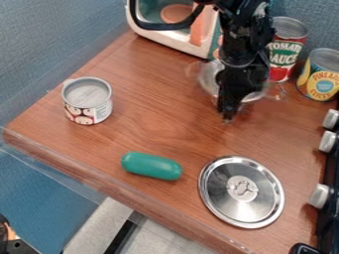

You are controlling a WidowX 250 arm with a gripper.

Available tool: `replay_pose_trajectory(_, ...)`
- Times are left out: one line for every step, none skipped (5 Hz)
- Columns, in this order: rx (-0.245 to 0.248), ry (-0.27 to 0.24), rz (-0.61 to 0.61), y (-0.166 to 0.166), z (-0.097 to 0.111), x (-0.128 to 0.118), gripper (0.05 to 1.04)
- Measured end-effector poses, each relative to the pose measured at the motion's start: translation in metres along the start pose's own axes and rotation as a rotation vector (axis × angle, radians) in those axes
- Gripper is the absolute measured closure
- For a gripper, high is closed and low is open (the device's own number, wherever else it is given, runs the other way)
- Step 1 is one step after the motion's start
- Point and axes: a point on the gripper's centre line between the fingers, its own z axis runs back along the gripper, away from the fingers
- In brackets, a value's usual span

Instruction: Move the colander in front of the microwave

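The black two-finger gripper (227,116) is hanging almost straight down over the brown wood-look counter (159,114), and I cannot tell whether it is clenching something or is released. The black arm (242,37) is coming in from the top edge, its dark cable curving out to the left. Behind the gripper, the round metal colander (209,79) is showing on both sides, partly hidden, near the white toy microwave (189,48). To the right, a can with a red and green label (286,52) and a yellow can with a blue patch (321,77) are standing upright, both bearing large lettering. A short can with a red-and-white picture label (87,101) is standing at left. Nearer the front edge, a green rounded oblong object (151,165) and a round silver lid (222,201) are lying apart.
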Motion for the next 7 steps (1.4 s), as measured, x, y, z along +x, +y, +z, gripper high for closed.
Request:
replay_pose_trajectory(-0.011, -0.013, 0.006, -0.002, 0.0, 0.001, 0.996)
replay_pose_trajectory(-0.021, -0.006, 0.006, -0.005, 0.001, -0.001, 0.998)
replay_pose_trajectory(-0.004, -0.012, 0.025, -0.011, 0.014, -0.006, 0.999)
replay_pose_trajectory(0.067, -0.02, 0.04, -0.019, 0.039, -0.01, 1.003)
replay_pose_trajectory(0.173, -0.02, 0.048, -0.025, 0.066, -0.013, 1.011)
replay_pose_trajectory(0.274, 0.002, 0.105, -0.021, 0.089, -0.029, 1.011)
replay_pose_trajectory(0.35, 0.035, 0.195, -0.007, 0.101, -0.051, 1.011)
